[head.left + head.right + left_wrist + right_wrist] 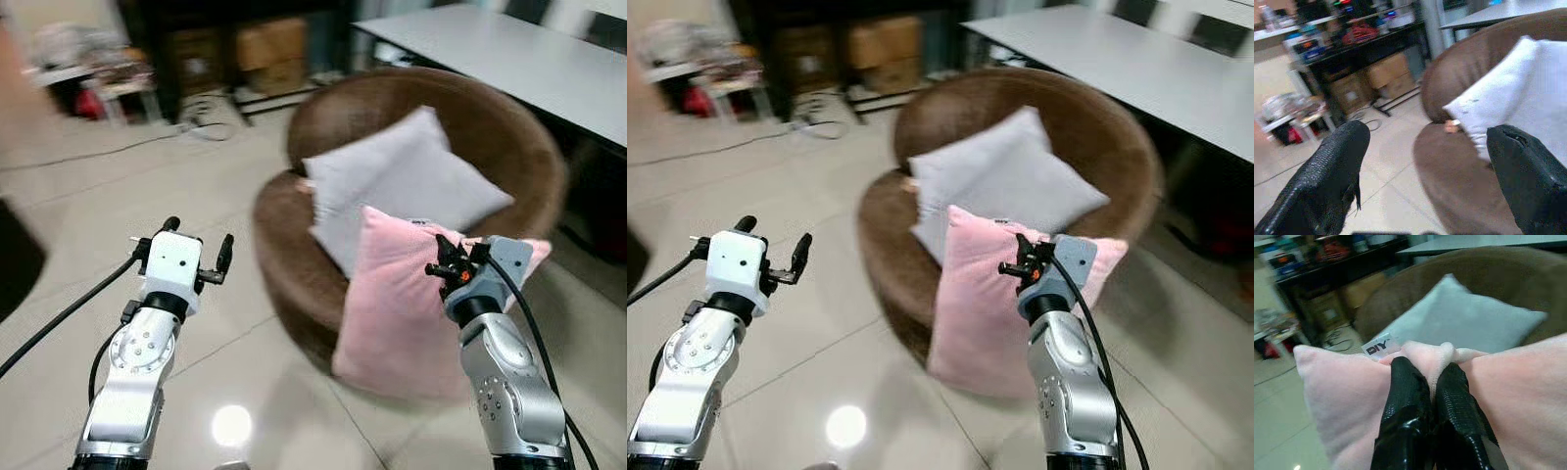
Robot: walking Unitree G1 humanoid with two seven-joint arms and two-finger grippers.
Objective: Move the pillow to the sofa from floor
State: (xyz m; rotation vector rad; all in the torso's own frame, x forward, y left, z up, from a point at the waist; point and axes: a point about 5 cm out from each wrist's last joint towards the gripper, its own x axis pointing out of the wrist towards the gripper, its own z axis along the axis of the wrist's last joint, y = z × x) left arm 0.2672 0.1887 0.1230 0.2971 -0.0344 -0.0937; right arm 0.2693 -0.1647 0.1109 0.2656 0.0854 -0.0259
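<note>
Glossy tiled floor (245, 166); one round brown sofa (509, 137), plush, tub-shaped. Grey bench (519, 59) behind sofa; dark shelf unit with cardboard boxes (265, 49) at far wall, cables on floor near it. Two pillows: grey pillow (402, 181) propped on sofa seat; pink pillow (392, 304), soft fleece, square, hanging from right tool in front of sofa, white label at top edge. Right tool (1430, 382) clenched on pink pillow's top edge, fabric bunched between fingers. Left tool (199, 235) released, fingers spread, raised over floor left of sofa.
</note>
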